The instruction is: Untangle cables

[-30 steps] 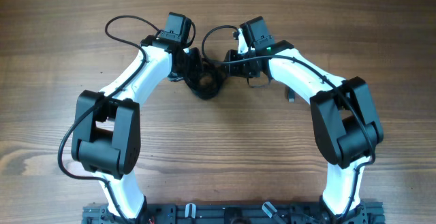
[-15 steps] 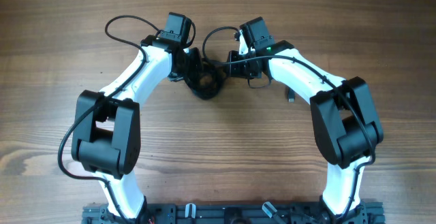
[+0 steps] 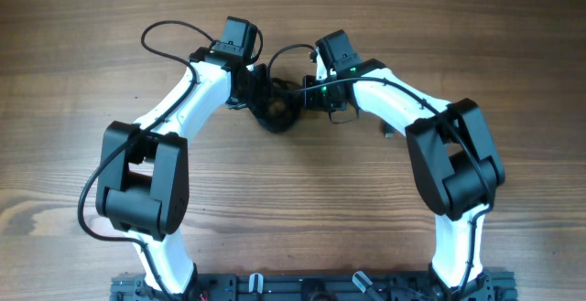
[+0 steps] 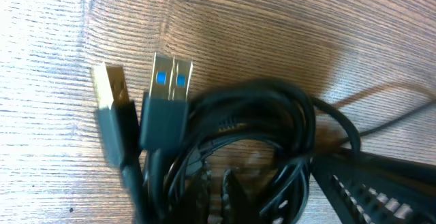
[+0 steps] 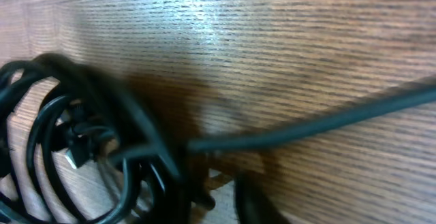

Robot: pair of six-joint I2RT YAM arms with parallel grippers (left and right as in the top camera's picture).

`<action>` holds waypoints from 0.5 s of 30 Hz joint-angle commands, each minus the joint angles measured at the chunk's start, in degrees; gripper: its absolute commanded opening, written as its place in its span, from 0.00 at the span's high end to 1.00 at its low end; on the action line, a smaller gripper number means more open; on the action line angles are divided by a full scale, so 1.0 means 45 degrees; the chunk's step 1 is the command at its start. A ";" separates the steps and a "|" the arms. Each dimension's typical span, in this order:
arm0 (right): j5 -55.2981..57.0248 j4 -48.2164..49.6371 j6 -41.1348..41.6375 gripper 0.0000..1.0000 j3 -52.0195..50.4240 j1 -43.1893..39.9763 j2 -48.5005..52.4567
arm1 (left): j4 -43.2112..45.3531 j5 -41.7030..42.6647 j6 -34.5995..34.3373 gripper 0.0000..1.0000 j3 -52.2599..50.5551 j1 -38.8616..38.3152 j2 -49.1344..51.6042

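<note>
**Location.** The cables (image 3: 275, 111) lie as a knotted black bundle on the desk (image 3: 92, 81), between the two wrists at the far centre.

**Left end effector** (image 3: 259, 95): clenched, at the bundle's left edge. The overhead view hides its fingers under the wrist, and the wrist view does not settle whether a cord sits between them.

**Right end effector** (image 3: 309, 92): at the bundle's right edge. Its fingers are covered from above and blurred in its own camera, but it is partly open; whether it is moving cannot be determined.

**Left wrist view.** The cables (image 4: 259, 135) are cut off at the lower edge. Two plugs protrude at upper left: a gold-coloured plug (image 4: 109, 88) and a blue-insert plug (image 4: 170, 77). A pale marking (image 4: 228, 122) on one cord is too blurred to read.

**Right wrist view.** The cables (image 5: 82, 135) are cut off at left. One strand (image 5: 327, 122) runs out at the right edge.
</note>
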 commanded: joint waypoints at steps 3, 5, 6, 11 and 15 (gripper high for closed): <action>-0.0534 -0.0024 -0.0408 0.96 -0.0063 0.0019 0.0223 | 0.0141 0.0155 0.1904 0.96 -0.0126 0.0107 0.0097; -0.1326 -0.0034 -0.0481 0.96 -0.0063 -0.0010 0.0151 | 0.0073 0.0311 0.2380 0.96 -0.0121 0.0185 0.0058; -0.1661 -0.0029 -0.0651 0.96 -0.0063 -0.0019 0.0112 | 0.0039 0.0612 0.2618 0.96 -0.0121 0.0243 -0.0005; -0.3055 -0.0019 -0.1812 0.96 -0.0019 -0.0102 -0.0418 | 0.0029 0.3633 0.4721 0.88 -0.0121 0.0699 -0.0724; -0.5527 0.0277 -0.3070 0.96 -0.0015 -0.0102 -0.0617 | -0.0520 0.3895 0.7320 0.79 -0.0131 0.0699 -0.0782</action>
